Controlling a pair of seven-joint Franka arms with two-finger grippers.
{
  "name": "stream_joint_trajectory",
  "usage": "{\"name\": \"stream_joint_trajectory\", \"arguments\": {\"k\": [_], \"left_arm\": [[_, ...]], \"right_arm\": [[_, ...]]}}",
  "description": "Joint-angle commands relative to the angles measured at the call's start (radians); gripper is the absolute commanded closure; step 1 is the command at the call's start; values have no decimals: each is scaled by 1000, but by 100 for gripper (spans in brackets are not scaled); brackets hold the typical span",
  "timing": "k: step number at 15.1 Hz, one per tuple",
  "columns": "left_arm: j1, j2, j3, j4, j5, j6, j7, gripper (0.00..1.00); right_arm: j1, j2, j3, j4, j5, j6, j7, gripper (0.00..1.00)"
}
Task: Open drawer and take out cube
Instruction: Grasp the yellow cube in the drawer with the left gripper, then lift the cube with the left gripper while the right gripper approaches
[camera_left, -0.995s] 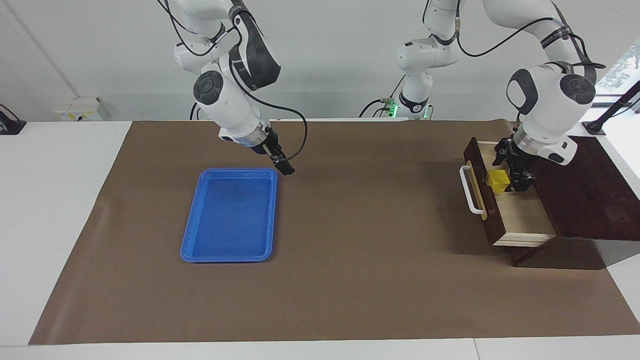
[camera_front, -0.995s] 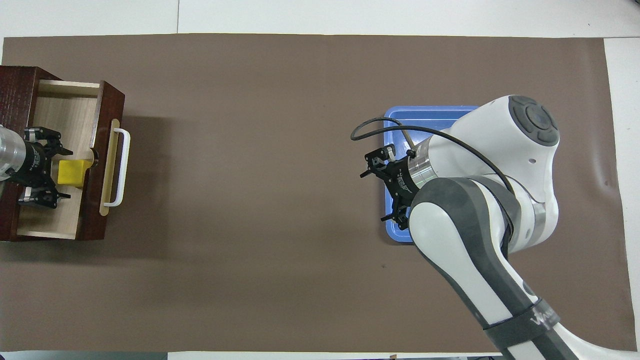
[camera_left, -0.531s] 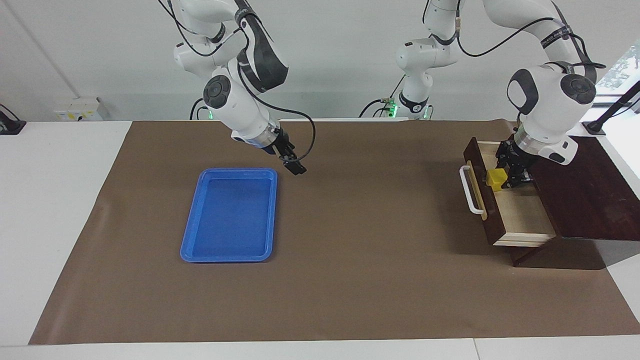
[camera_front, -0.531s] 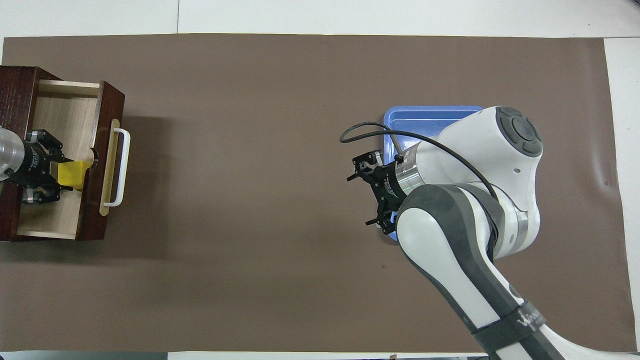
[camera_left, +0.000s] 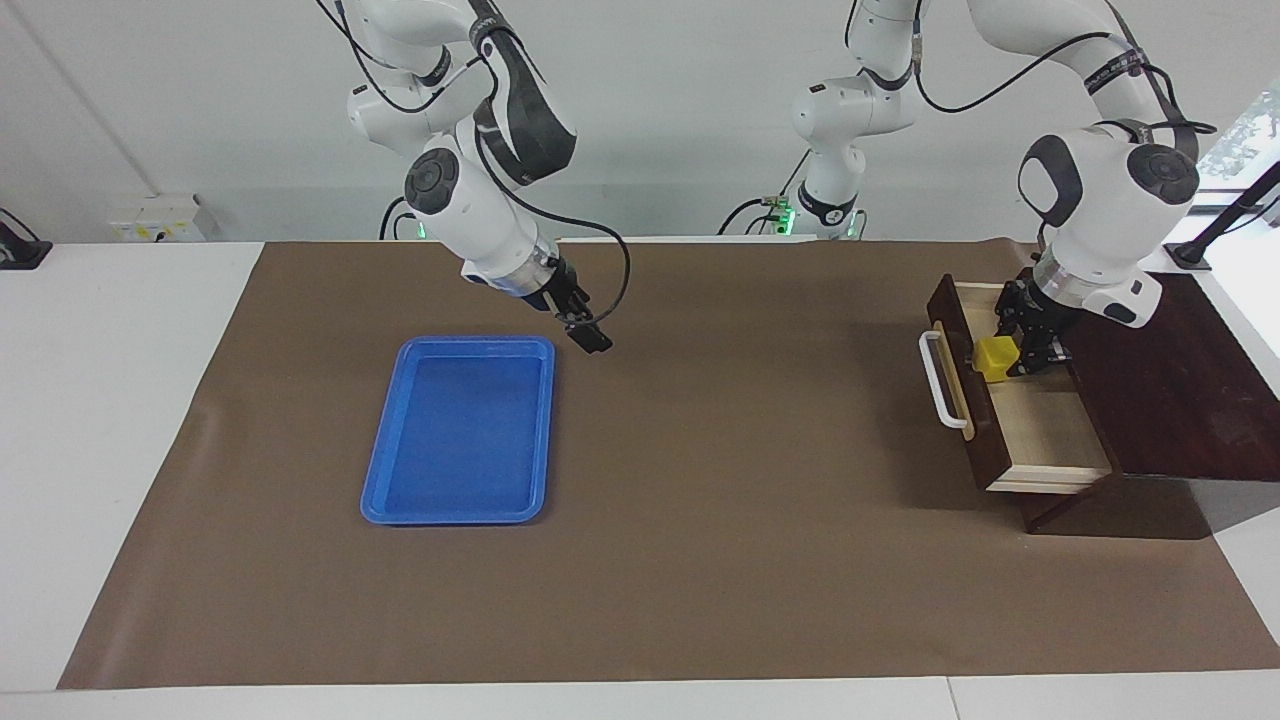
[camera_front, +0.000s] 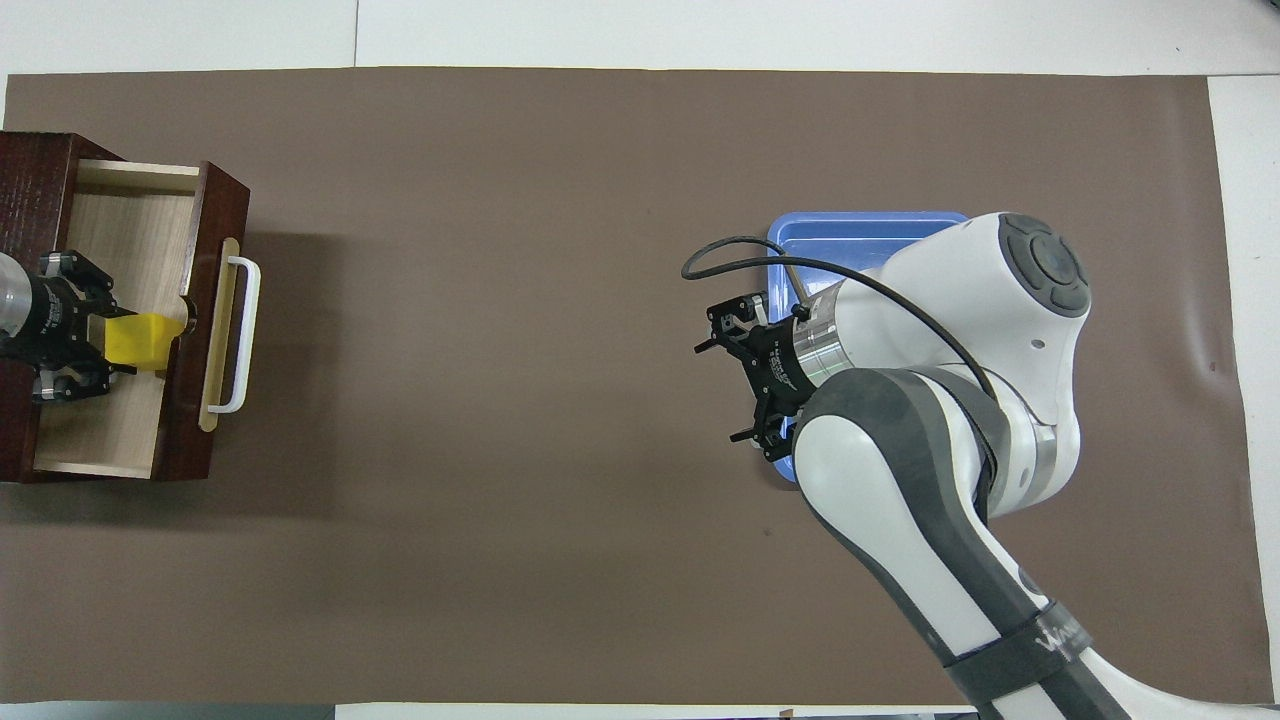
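A small bright yellow cube (camera_left: 996, 356) is clamped between the 2 fingers of the left gripper (camera_left: 1022, 344), held over the open drawer (camera_left: 1040, 425). From above, the cube (camera_front: 138, 340) hangs close to the inside of the drawer front, and whether it touches the front cannot be told.

The drawer (camera_front: 120, 400) has a dark brown wooden front, a white bar handle (camera_left: 936, 380) mounted on a tan strip, and a pale light-wood inner box. It is pulled out of a dark brown cabinet (camera_left: 1180, 385) at the left arm's end of the table, with the front facing the middle of the table. The part of the pale box floor that shows is bare.

A brown mat (camera_left: 700, 500) covers most of the white table (camera_left: 100, 400). A blue plastic tray (camera_left: 460, 430) lies flat on the mat toward the right arm's end, well apart from the drawer.

The right gripper (camera_left: 588, 334) hangs over the mat just beside the tray corner nearest the robots. From above, the right gripper (camera_front: 742, 378) shows its 2 fingers spread apart with nothing between them. The right arm's white body (camera_front: 960, 400) covers much of the tray in the overhead view.
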Motion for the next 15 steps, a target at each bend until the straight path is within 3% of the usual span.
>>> {"name": "stream_joint_trajectory", "arguments": {"k": [1,3,6,9,12,15], "left_arm": [[6,17,-7,136,-34,-110,6,100],[-15,34,-10,231,-38,-184,-4,100],[-116,120,-12,416,-37,-353,-79,100],[-189,172,-12,532,-37,-440,-185,100],[-296,174,-13,536,-40,-422,-323,100],[-382,175,-13,529,-78,-407,-380,100]], "right_arm": [[4,-8,-2,-17,23,26,24,0],[4,-8,-2,-17,23,28,27,0],[4,-7,-2,-15,26,29,28,0],[4,-5,-1,-15,27,63,65,0],[9,1,-2,-15,119,130,108,0],[39,3,-1,-21,125,166,172,0]]}}
